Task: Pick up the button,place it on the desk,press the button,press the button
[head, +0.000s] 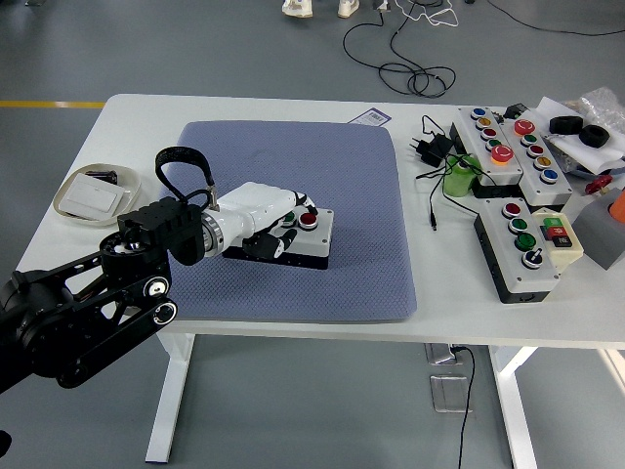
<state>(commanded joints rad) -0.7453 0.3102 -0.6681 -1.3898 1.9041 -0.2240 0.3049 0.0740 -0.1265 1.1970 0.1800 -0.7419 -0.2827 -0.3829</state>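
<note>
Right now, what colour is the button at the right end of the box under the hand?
Red: the round red button on the grey button box, clearest in head view.

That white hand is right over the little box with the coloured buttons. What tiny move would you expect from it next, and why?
Probably a short push straight down. The left hand lies over the button box on the blue mat, fingers reaching its red button. Whether that button is already pressed, I cannot tell.
</note>
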